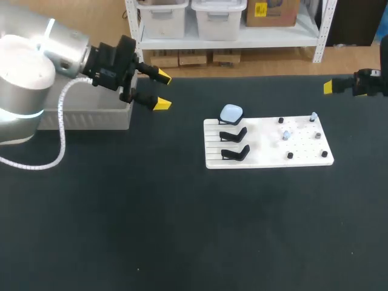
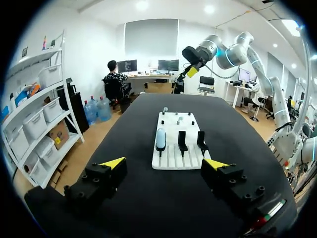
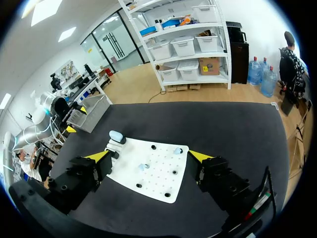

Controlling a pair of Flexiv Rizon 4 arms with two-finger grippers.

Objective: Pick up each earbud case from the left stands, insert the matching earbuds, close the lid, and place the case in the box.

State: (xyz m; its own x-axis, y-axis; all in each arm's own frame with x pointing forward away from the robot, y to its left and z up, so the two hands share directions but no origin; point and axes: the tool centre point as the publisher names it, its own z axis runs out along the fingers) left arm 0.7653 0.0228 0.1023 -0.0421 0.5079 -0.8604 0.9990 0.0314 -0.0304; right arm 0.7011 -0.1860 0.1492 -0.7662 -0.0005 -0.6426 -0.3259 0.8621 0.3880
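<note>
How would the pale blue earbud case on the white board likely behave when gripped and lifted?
The earbud case looks small, smooth and rounded, so it is probably light and rigid but may slip in a hard pinch. It seems seated in a black stand on the white board, beside two empty black stands, so the stand holds it upright.

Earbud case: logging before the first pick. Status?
Left tool open, empty, beside box. Right tool open, empty, clear of board. Case seated at board's rear; two stands bare. Nothing in the way.
</note>
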